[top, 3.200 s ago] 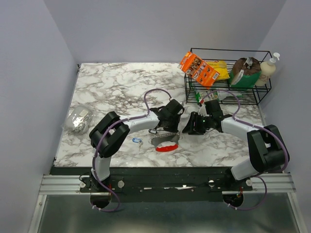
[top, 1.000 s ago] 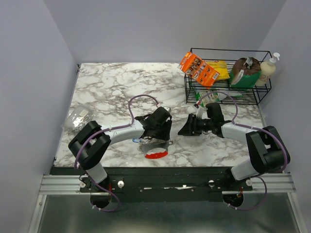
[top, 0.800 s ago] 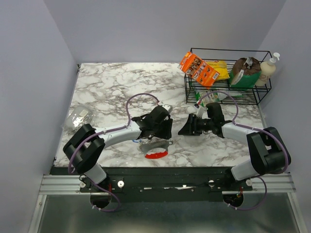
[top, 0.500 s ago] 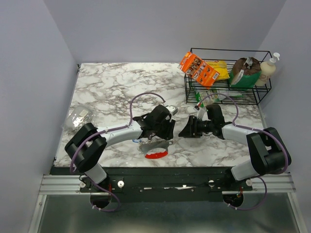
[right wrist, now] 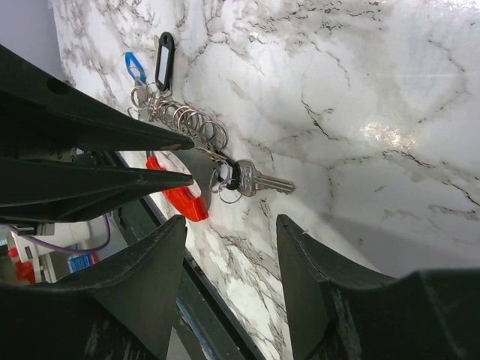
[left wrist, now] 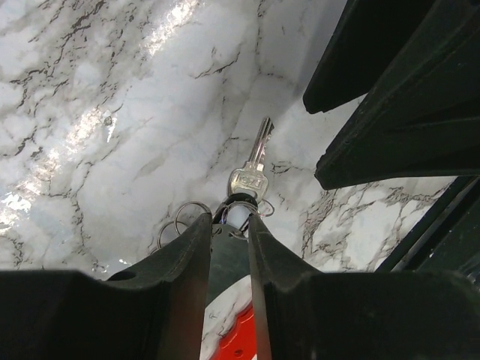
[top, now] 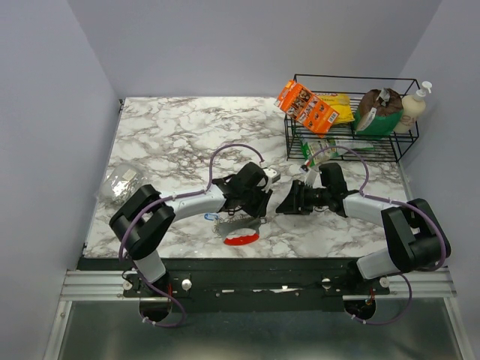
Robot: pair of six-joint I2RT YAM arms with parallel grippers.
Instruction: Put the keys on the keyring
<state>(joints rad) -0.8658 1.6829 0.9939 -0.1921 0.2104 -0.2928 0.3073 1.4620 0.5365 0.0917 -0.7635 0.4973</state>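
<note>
The keyring (left wrist: pixel 225 259) is a grey strip with a red curved end (left wrist: pixel 238 343), lying on the marble. My left gripper (left wrist: pixel 229 217) is part open over the strip's tip, not closed on it. A silver key (left wrist: pixel 252 166) hangs from small rings just past those fingertips. In the right wrist view the same key (right wrist: pixel 262 182) lies flat, with a row of rings (right wrist: pixel 184 120), a blue-headed key (right wrist: pixel 135 66) and a black tag (right wrist: pixel 163 51) further along. My right gripper (right wrist: pixel 232 232) stands open and empty, a little short of the silver key. From above, the two grippers (top: pixel 259 206) (top: pixel 283 206) face each other closely.
A crumpled foil lump (top: pixel 120 185) lies at the left side of the table. A black wire rack (top: pixel 352 139) with boxes, a bag and a pump bottle stands at the back right. The table's front edge (top: pixel 247 259) runs just below the red piece (top: pixel 240 238).
The left jaws have opened a little over the keyring's strip, and that gripper has edged right. The right gripper has slid slightly toward it; its jaws have opened slightly.
</note>
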